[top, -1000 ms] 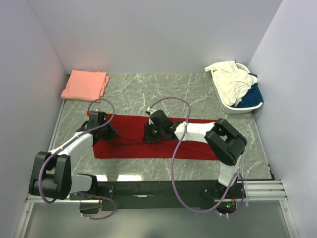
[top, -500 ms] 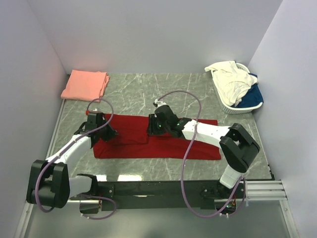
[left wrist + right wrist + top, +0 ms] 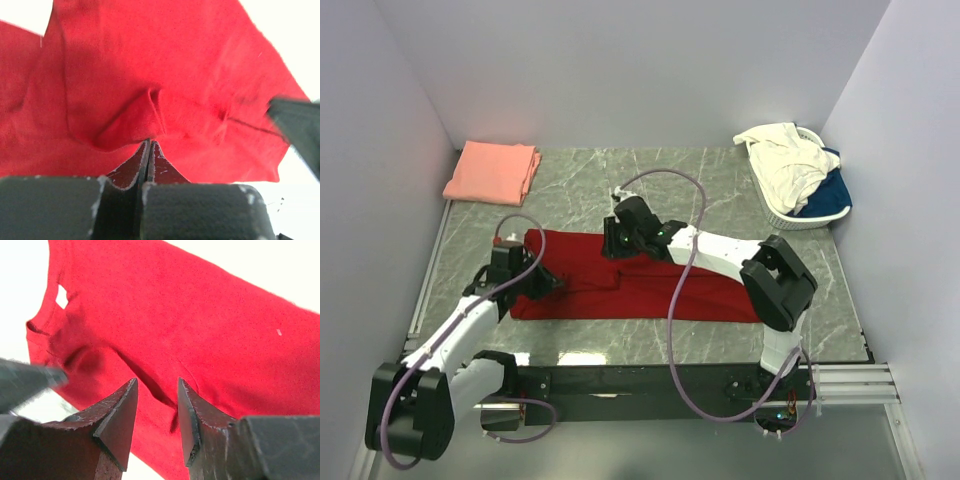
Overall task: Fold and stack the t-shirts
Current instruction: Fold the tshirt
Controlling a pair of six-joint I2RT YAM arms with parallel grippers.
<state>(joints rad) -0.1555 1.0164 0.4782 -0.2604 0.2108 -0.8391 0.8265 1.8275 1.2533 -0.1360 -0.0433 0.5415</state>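
red t-shirt (image 3: 590, 296) pinched in left gripper (image 3: 149, 143), right gripper (image 3: 157, 382) parted

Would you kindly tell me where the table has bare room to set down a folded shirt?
The widest bare patch of grey marble table lies at the back, between the folded salmon pink t-shirt and the white slatted basket. The middle is crowded: deep red t-shirt, left gripper, right gripper.

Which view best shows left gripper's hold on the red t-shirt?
Left wrist: the left gripper is shut, red t-shirt bunched at its tips. Top external shows it small, at the shirt's left end; right wrist, a blurred sliver.
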